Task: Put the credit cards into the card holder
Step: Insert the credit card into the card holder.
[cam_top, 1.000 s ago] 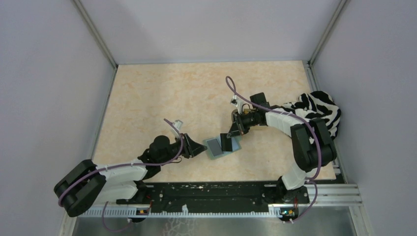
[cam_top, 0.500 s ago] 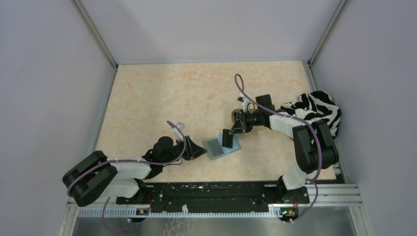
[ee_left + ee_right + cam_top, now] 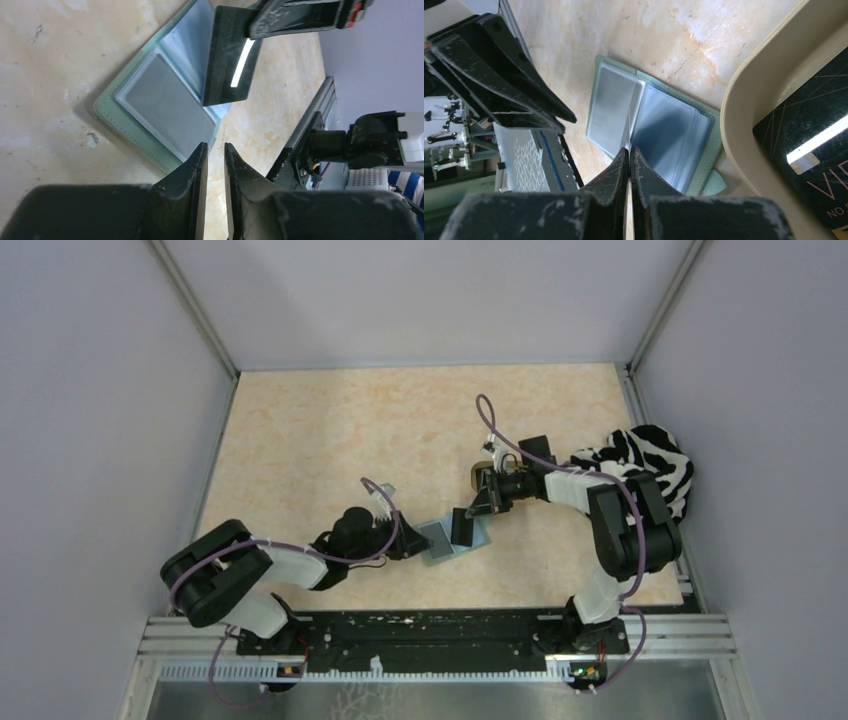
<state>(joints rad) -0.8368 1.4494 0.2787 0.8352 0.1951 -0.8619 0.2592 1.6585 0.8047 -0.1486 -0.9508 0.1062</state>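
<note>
- The right pincer (image 3: 629, 150) is clamped on a black credit card (image 3: 229, 60), held tilted over the open card holder (image 3: 165, 107), which lies flat on the tabletop (image 3: 320, 440).
- The left pincer (image 3: 216, 147), jaws narrowly apart and empty, sits at the holder's left edge.
- Best: pin that edge down first, then slide the card at a shallow angle into a sleeve mouth.

White-and-black arms (image 3: 290, 565), looped purple cables (image 3: 485, 415), scuffed black grippers (image 3: 215, 147).

top camera looked down from high behind me over the table (image 3: 300, 440), both wrist cameras sat low and close, facing each other across the open wallet (image 3: 438, 538), shared by all three views
</note>
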